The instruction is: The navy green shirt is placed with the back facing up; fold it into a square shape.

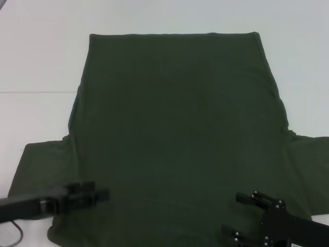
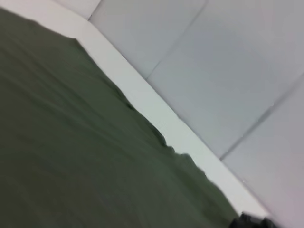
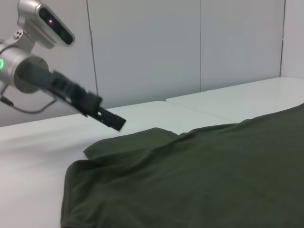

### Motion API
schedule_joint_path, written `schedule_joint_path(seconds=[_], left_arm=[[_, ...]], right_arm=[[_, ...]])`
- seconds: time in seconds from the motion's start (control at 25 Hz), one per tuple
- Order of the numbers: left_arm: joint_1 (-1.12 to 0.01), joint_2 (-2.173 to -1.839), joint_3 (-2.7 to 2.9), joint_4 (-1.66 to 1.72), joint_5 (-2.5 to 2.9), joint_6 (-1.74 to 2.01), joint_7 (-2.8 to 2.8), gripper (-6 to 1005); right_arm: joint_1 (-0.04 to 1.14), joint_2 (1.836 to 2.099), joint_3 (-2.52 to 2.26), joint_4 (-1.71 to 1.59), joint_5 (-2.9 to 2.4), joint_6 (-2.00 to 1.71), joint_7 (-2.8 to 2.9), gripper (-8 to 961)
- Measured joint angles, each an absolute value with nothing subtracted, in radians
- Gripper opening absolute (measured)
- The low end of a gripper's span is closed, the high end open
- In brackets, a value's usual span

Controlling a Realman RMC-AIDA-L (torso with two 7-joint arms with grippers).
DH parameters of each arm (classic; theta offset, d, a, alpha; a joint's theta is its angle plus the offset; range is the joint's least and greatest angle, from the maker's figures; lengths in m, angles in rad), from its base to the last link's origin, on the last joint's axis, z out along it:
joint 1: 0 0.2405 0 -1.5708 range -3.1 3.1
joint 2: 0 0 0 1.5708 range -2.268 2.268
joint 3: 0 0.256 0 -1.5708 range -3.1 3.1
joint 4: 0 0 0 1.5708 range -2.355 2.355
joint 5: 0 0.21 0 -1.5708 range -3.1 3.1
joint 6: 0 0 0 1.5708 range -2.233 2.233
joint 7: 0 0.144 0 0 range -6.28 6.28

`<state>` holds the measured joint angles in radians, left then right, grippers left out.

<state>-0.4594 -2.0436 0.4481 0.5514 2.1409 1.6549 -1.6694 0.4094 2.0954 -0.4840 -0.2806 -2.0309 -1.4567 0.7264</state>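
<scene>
The large, plain, dark olive-green short-sleeved shirt of soft knit cloth (image 1: 175,134) is lying spread flat on the white tabletop (image 1: 36,62), unfolded as yet, its long axis running from 6 o'clock, nearest the robot, to 12 o'clock, where its straight far edge sits; its sleeves are reaching out toward 9 and 3 o'clock; the black left gripper (image 1: 95,195) is hovering at about 7 o'clock over the near left part of the cloth, just inside the left sleeve, and pointing toward 3 o'clock, its fingers looking drawn close together with nothing between them, though the right wrist view shows it raised clear of the fabric; the black right gripper (image 1: 241,213) is sitting at about 5 o'clock over the near right part, its two fingers spread apart and empty, aimed toward 10 o'clock; both are roughly equally near the shirt's near edge, so the body of the cloth is stretching away from each toward 12 o'clock; I judge the coming move is turning on each gripper taking its own near corner or sleeve.
</scene>
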Motion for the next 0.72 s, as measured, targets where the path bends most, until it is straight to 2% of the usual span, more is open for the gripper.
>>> schedule_joint_path(seconds=[0.44,0.72], left_arm=[[-0.480,-1.954,0.429,0.765,2.324,1.681,-2.353,872],[-0.516,-1.936,0.440,0.817,2.489,1.643,-2.520,873]], right_arm=[[0.405,2.095,-0.485,-0.281,-2.032,-1.455,0.730,884],[0.405,2.094,-0.482,-0.282,-2.032,-1.454,0.749,884]])
